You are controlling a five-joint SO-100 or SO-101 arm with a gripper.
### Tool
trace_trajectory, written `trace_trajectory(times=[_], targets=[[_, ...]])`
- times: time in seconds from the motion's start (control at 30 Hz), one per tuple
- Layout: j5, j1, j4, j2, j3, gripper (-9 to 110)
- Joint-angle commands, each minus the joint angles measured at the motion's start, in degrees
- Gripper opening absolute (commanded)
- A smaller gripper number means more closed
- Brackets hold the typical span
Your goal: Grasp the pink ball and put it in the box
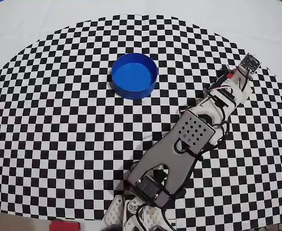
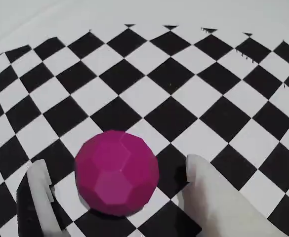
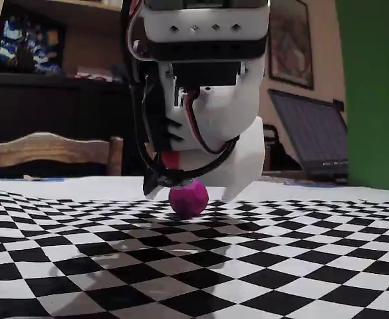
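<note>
The pink ball (image 2: 117,173), a faceted magenta sphere, rests on the checkered cloth between my gripper's (image 2: 117,164) two white fingers. A narrow gap shows on each side of the ball, so the gripper is open around it. In the fixed view the ball (image 3: 188,198) sits on the cloth under the lowered gripper (image 3: 193,191). In the overhead view the arm (image 1: 194,132) reaches to the upper right and hides the ball. The box (image 1: 134,75), a round blue container, stands apart at the upper middle with nothing inside.
The checkered cloth (image 1: 59,125) covers the table as a round patch with plain white beyond it. The arm's base (image 1: 145,207) sits at the bottom edge. A chair back (image 3: 48,149) and dark furniture stand behind the table in the fixed view.
</note>
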Motion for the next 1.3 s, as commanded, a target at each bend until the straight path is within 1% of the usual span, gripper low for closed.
trace_trajectory(times=[0.0,0.67,0.7,0.77,0.83,1.27], targets=[[-0.4,0.2,0.2,0.7,-2.6,33],[-0.4,0.3,-0.2,0.6,-2.8,33],[-0.4,0.3,-0.2,0.6,-2.8,30],[-0.4,0.3,-0.2,0.6,-2.8,19],[-0.4,0.3,-0.4,0.6,-2.8,0],[-0.4,0.5,-0.7,1.7,-2.5,0]])
